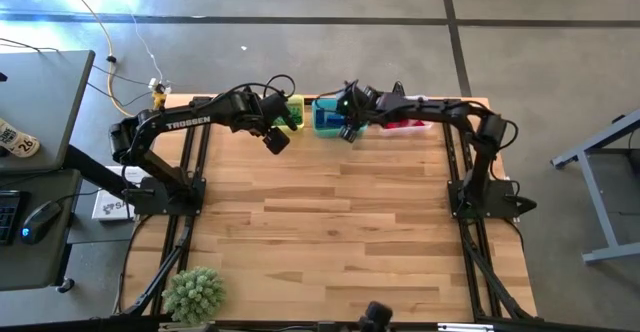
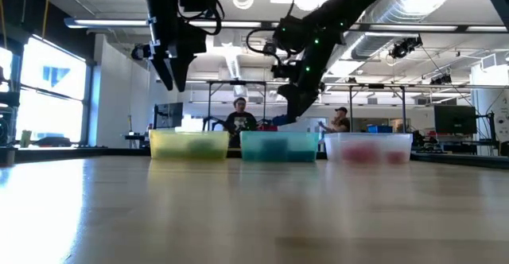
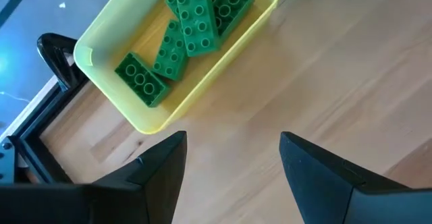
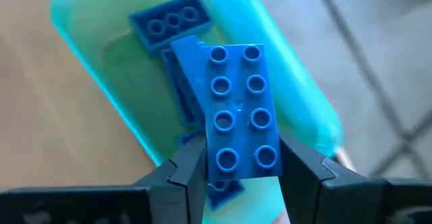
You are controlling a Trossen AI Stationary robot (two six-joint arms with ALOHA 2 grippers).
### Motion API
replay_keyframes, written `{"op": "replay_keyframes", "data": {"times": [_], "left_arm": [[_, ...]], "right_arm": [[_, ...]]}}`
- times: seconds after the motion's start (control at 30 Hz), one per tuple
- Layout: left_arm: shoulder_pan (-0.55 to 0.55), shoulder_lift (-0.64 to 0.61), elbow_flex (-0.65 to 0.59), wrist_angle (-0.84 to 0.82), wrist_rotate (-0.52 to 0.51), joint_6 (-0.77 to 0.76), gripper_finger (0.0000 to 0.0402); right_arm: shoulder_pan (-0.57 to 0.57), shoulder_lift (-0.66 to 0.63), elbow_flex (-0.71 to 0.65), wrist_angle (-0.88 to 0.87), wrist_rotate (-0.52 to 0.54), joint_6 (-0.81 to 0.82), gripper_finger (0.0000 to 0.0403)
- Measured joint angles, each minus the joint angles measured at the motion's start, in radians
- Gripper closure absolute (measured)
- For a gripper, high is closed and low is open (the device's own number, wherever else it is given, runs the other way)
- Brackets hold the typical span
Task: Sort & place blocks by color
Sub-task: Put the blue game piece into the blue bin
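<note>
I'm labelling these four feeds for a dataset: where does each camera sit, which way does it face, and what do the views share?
High: overhead, straight down on the table; both arms show.
Low: at tabletop height, level toward the three bins; both arms hang in from above.
Left wrist: above the yellow bin of green blocks; left gripper open, empty.
Right wrist: above the teal bin; right gripper pinches a blue block.
Shared: yellow and teal bins appear in high, low and a wrist view.

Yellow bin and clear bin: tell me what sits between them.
The teal bin sits between the yellow bin and the clear bin, clearest in the low view. The right gripper holds a blue block above it.
</note>
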Motion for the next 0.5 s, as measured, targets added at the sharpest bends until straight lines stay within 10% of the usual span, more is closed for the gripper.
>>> {"op": "replay_keyframes", "data": {"times": [0.13,0.5], "left_arm": [[0.000,0.000,0.000,0.000,0.004,-0.008,0.0175],[0.000,0.000,0.000,0.021,0.074,-0.009,0.0175]], "right_arm": [[-0.054,0.000,0.000,0.007,-0.145,0.005,0.0274],[-0.085,0.000,0.000,0.012,-0.106,-0.073,0.0205]]}}
